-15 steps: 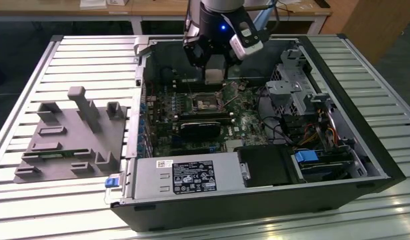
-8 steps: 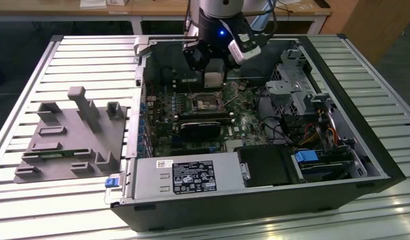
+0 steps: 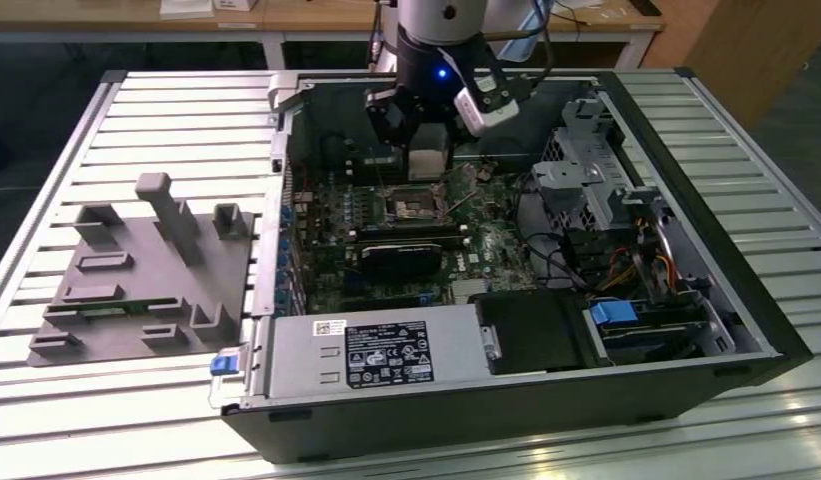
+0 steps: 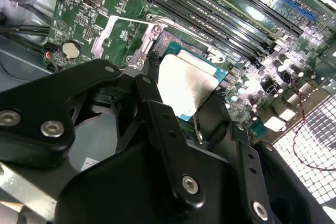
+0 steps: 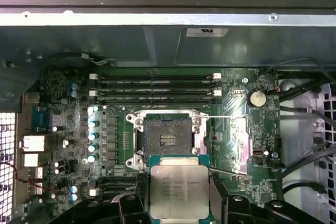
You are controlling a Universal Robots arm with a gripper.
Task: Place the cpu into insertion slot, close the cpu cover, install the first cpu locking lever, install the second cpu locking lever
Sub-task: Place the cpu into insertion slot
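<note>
Your arm [image 3: 434, 40] comes down from the far edge of the open computer case [image 3: 677, 330] with the wrist pointing pretty much straight down at the motherboard [image 3: 484, 250]. The gripper [image 3: 425, 150] hangs just above the insertion slot [image 3: 413, 205].

The black fingers [image 5: 219, 198] are pinched in on opposite edges of the cpu [image 5: 178, 192], so you've got it held flat with its silver top up. You can see that grip in both wrist views; in the second one the cpu [image 4: 186, 85] sits between the finger links of the gripper [image 4: 184, 106].

The cpu isn't seated. In the first wrist view the insertion slot [image 5: 168, 139] shows its dark centre bare, and the chip floats just beside it. The cpu cover [image 5: 237, 137] looks swung open toward the coin battery [image 5: 256, 98], though I can't tell for sure. The memory slots [image 5: 157, 90] run along the slot's other side.

The case lies on its side on a slatted metal table [image 3: 183, 110]. A grey fixture tray [image 3: 143, 270] sits on the exterior view's left, and wooden desks [image 3: 317, 18] are at the back.
</note>
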